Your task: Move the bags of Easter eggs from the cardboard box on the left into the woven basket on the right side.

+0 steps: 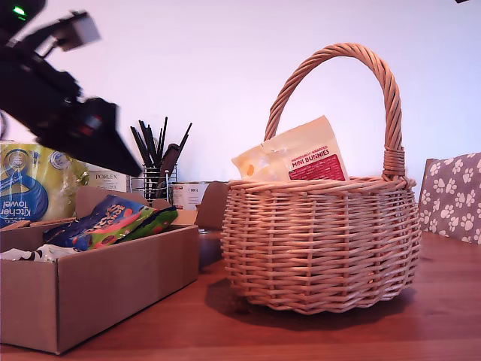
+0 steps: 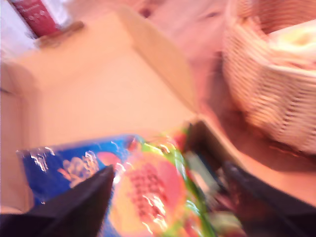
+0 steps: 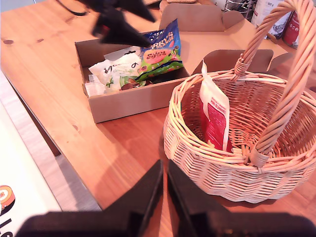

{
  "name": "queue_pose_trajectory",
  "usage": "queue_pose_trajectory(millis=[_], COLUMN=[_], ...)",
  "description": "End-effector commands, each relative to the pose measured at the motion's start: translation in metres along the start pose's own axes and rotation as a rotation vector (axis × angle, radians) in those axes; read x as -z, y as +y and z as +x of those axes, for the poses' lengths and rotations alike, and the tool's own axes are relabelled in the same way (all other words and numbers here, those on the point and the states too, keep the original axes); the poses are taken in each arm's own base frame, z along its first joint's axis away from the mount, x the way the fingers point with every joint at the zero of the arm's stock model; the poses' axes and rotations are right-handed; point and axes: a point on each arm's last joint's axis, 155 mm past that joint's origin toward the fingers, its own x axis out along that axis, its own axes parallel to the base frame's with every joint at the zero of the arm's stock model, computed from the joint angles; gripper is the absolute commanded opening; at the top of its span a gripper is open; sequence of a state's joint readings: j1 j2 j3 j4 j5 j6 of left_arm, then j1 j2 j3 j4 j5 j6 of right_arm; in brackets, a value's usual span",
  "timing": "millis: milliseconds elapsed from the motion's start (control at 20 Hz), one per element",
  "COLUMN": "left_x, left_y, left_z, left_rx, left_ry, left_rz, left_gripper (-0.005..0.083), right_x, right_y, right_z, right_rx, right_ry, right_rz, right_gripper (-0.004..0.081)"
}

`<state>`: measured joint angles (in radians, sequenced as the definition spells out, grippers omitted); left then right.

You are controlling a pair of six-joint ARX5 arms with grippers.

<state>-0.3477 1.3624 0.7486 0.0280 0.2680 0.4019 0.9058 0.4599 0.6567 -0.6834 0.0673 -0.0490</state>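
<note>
Upright: red-cream bag (image 3: 215, 116) on end in woven basket (image 3: 207, 163).

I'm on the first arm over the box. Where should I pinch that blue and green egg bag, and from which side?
Take the blue and green egg bag by its raised upper edge, coming from above. It leans tilted against the far wall of the cardboard box, so that edge stands free. My first gripper is open with the bag between its fingers.

First wrist view motion-blurred; cardboard box (image 1: 90, 289) cut off.
</note>
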Motion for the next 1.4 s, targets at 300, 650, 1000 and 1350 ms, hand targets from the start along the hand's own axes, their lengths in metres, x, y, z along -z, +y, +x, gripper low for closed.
queue_pose_trajectory(millis=[300,650,1000,1350], left_x=[0.040,0.078,0.064,0.031], left_y=[0.001,0.008,0.011,0.004], left_z=[0.046,0.063,0.063,0.035], left_rx=[-0.032,-0.081,-0.114,-0.110], left_ry=[0.092,0.203,0.207,0.161], left_rz=[-0.021,-0.031,-0.007,0.019], left_gripper=[0.0748,0.0744,0.0158,0.0143], right_x=[0.000,0.000,0.000,0.003], right_y=[0.001,0.001,0.001,0.002], right_z=[0.001,0.001,0.001,0.001], right_rx=[-0.003,-0.004,-0.004,-0.004], right_ry=[-0.003,-0.002,-0.002,0.008], right_rz=[-0.001,-0.003,-0.003,-0.005], right_gripper=[-0.0013,-0.0013,-0.0013,-0.0013])
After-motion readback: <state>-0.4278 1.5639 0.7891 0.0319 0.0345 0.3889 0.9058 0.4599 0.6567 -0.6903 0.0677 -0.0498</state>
